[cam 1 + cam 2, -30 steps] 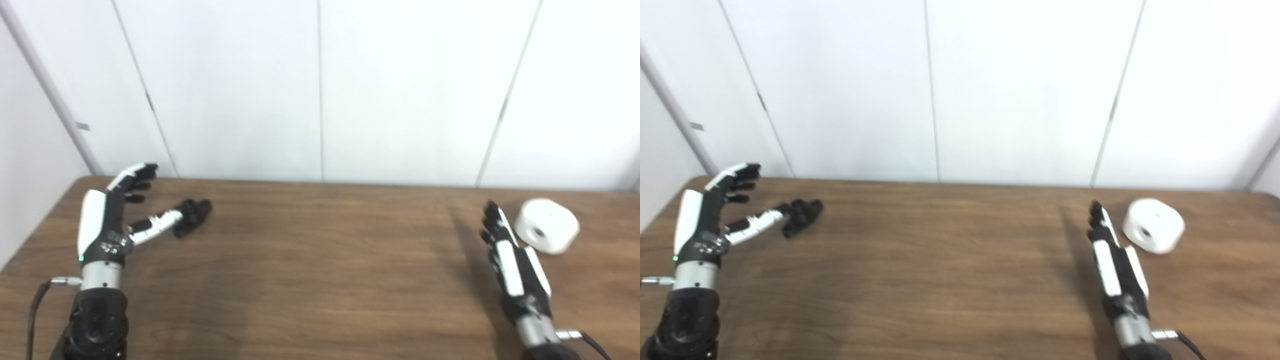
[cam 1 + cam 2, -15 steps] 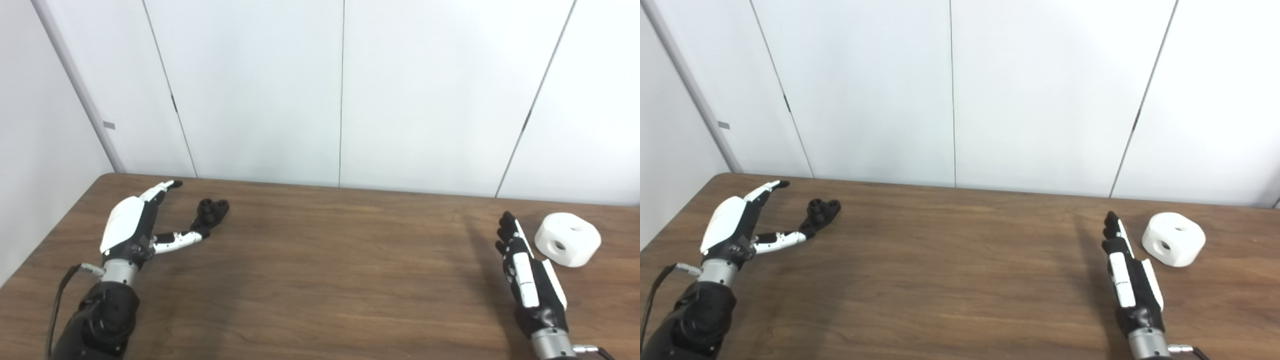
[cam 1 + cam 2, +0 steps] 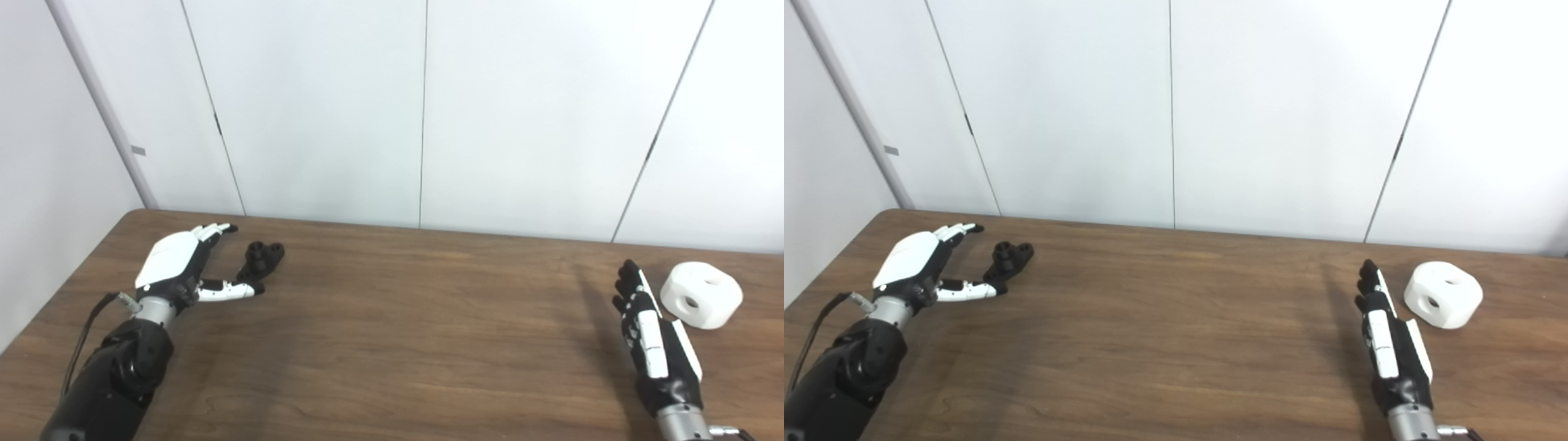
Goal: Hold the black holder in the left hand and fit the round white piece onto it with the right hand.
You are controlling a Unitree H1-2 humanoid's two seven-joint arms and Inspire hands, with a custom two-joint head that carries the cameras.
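On the wooden table (image 3: 392,343), my left hand (image 3: 177,272) lies spread, thumb tip touching the black holder (image 3: 262,260). My right hand (image 3: 652,340), fingers straight, holding nothing, rests just left of the round white piece (image 3: 701,294).

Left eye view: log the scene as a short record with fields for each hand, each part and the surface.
left hand: open, beside the holder, thumb tip at its near end; contact cannot be told
right hand: open, fingers straight, empty, left of the white piece
black holder: lying on the table, not gripped
round white piece: lying on the table at far right, holes visible in top and side
table: brown wood grain
fit: not yet begun
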